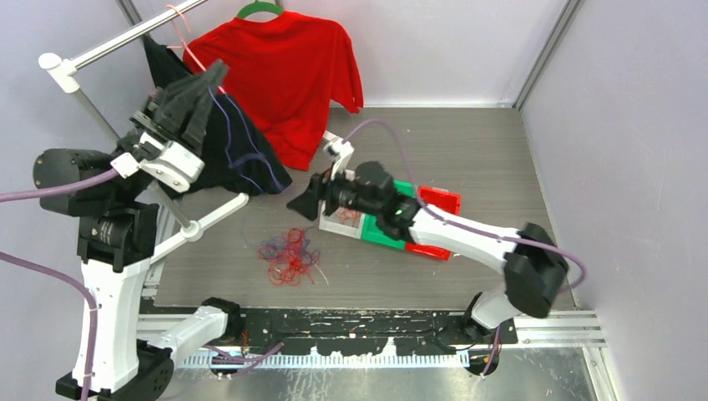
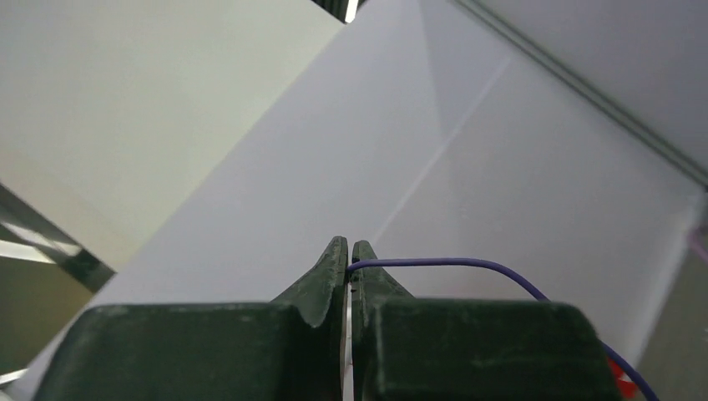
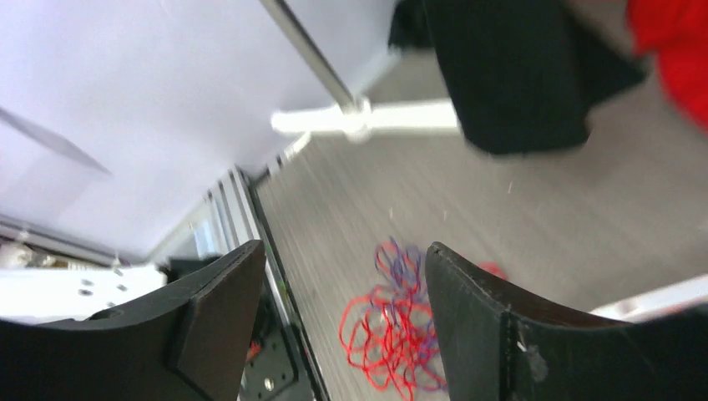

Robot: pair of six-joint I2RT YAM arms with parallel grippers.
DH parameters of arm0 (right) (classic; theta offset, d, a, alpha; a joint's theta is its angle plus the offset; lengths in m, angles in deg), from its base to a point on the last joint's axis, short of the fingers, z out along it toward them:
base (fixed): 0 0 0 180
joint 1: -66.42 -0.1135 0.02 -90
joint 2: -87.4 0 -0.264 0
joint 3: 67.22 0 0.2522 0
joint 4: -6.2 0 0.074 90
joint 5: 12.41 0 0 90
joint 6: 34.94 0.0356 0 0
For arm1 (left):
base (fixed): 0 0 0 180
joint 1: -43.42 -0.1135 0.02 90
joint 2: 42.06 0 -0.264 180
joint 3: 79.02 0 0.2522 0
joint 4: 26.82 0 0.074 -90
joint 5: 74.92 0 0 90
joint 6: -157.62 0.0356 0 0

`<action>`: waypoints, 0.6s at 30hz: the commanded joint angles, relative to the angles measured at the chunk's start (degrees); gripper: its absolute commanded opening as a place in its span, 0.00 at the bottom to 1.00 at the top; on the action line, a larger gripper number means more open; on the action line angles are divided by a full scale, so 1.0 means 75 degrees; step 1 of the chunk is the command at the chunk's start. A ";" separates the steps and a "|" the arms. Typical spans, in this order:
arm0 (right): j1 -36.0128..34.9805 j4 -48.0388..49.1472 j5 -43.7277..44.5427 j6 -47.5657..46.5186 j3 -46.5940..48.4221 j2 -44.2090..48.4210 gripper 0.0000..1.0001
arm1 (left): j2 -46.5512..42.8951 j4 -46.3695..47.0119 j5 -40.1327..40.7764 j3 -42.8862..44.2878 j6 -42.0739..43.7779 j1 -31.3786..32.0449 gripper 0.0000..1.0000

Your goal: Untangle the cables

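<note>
Left arm raised high and folded back toward the clothes rack (image 1: 125,38), left gripper (image 1: 215,73) pointing up. Its jaws are clenched on a single purple cable (image 2: 467,264), which leaves the fingertips and loops down across the black garment (image 1: 219,167) hanging on the rack. Right arm stretched low across the table (image 1: 467,159), forearm over the red and green bins (image 1: 434,199). Right gripper (image 1: 302,203) points left with jaws spread wide and nothing between them. Tangle (image 1: 288,255) of red and blue-purple cables lies on the table between the two arms, near the front edge and just short of the right gripper.
</note>
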 commanded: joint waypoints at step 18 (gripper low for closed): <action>0.1270 -0.2680 0.2007 -0.1722 0.0136 0.3300 0.77 | 0.0626 -0.1842 -0.0404 -0.0824 -0.1431 0.2192 0.00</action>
